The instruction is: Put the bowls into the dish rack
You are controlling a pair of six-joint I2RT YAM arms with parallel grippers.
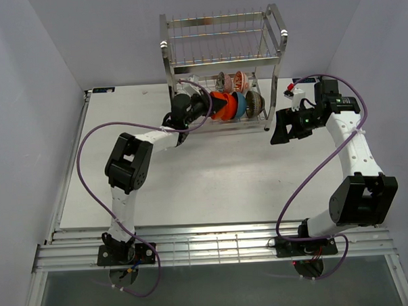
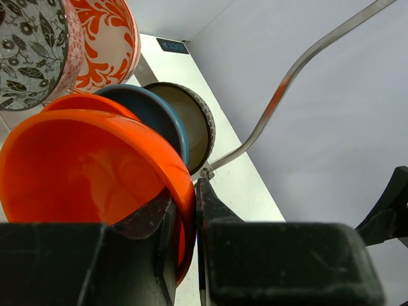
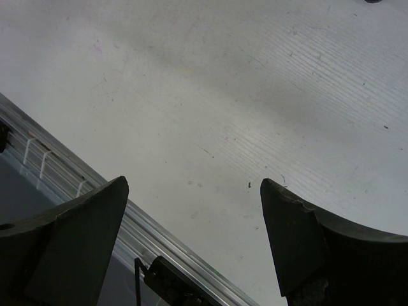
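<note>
On the table (image 1: 212,186) the dish rack (image 1: 275,41) stands at the far middle; just to its right the right claw (image 3: 191,210) hangs wide open and empty over bare table; the left claw (image 2: 185,207) is the one at work, reaching into the lower tier from the left and pinching the rim of the orange-red bowl (image 2: 83,166); that bowl stands on edge, mouth toward the claw, with a second orange-red bowl just behind it, then the blue bowl and the brown/olive bowl (image 2: 191,124) next, the row running rightward; we judge the release must back out leftward.
</note>
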